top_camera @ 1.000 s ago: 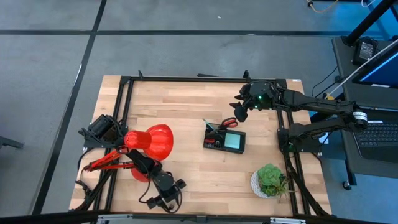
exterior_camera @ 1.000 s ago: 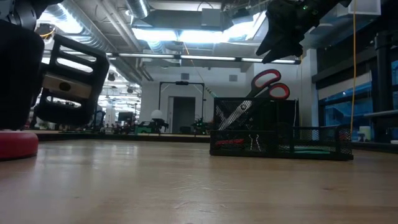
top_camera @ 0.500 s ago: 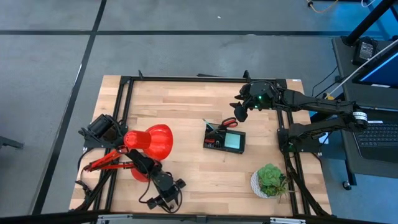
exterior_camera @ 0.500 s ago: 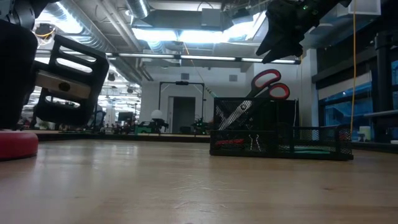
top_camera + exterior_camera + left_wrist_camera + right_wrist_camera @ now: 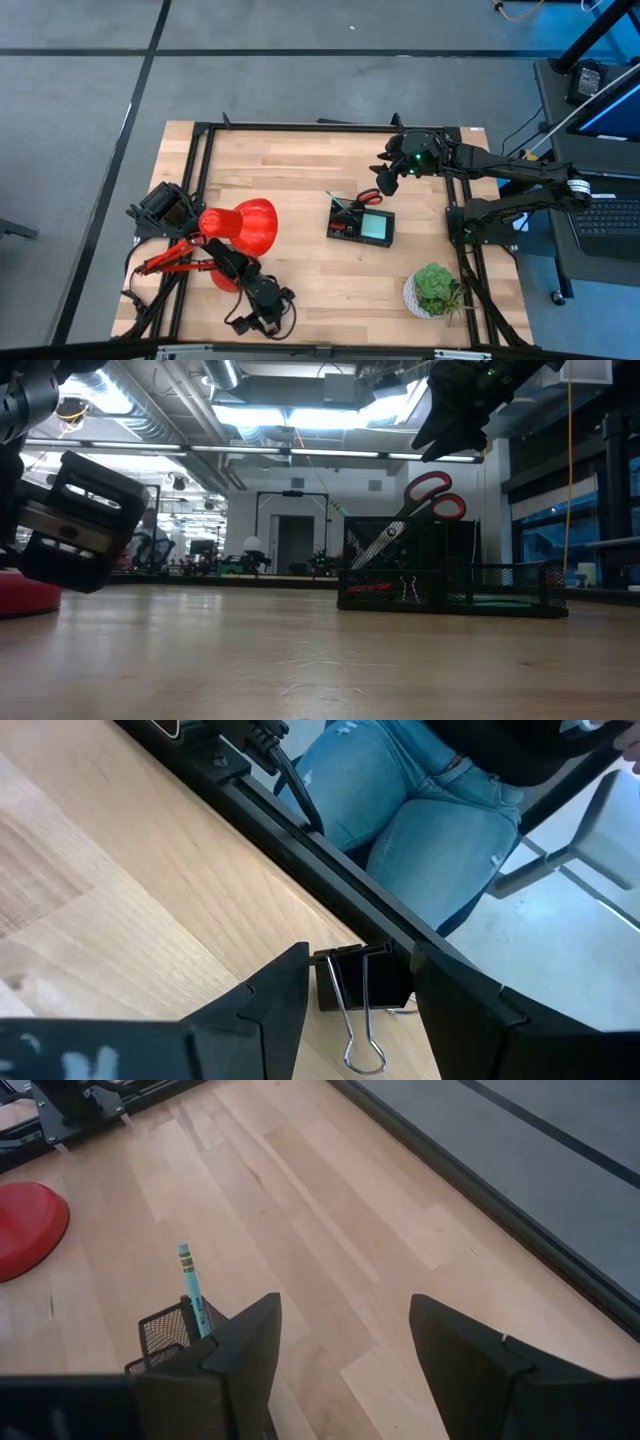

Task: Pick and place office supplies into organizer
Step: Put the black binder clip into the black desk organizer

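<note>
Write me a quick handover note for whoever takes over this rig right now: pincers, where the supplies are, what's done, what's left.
Left pincer: open, low at the table's near edge, fingers either side of a black binder clip lying on the wood; not gripped yet.
Right pincer: open, empty, hovering above the organizer.
Done: scissors and teal pen stand in the organizer; sticky-note pad lies in it.
Left: grip the clip, carry it to the organizer.

Grey floor (image 5: 80, 80) with dark seams surrounds the wooden table (image 5: 290, 170). Beyond it, a hall with ceiling lights (image 5: 285, 415), ducts (image 5: 150, 405) and a doorway (image 5: 293, 520). A person in jeans (image 5: 400, 800) sits close.
</note>
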Robot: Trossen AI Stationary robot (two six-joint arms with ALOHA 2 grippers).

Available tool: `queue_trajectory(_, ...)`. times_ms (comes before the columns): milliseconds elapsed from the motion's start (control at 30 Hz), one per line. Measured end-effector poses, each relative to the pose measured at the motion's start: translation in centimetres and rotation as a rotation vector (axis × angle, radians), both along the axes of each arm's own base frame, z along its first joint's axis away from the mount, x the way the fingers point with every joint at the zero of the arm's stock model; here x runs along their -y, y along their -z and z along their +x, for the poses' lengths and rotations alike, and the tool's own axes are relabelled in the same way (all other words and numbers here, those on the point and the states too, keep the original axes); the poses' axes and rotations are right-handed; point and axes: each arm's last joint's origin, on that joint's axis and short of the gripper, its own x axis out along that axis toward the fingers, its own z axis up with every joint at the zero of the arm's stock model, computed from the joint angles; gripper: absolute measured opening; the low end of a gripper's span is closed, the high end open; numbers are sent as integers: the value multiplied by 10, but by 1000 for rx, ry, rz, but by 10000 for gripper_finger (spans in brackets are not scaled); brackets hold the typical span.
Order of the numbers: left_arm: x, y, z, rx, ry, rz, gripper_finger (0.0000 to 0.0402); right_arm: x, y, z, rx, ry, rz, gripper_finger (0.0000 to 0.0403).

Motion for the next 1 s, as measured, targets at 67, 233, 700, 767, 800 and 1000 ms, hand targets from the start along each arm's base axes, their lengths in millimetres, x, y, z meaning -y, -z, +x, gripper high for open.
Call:
queue_trajectory(67, 0, 0, 0, 1, 0, 1, 170, 0, 0, 0, 0, 0, 0, 224)
queue_trajectory(233, 0, 0, 0, -3, -5, -1, 170, 0, 0, 0, 0, 0, 0, 224)
queue_trajectory(700, -9, 2, 3, -118, -47, -45, 145, 0, 0, 0, 0, -1, -1, 224)
queue_trajectory(767, -11, 2, 3, -126, -45, -48, 139, 0, 0, 0, 0, -1, -1, 224)
queue_trajectory(800, -11, 2, 3, -129, -46, -47, 135, 0, 0, 0, 0, -1, -2, 224)
queue_trajectory(1000, -15, 5, 4, -137, -64, -22, 110, 0, 0, 0, -1, -2, -3, 224)
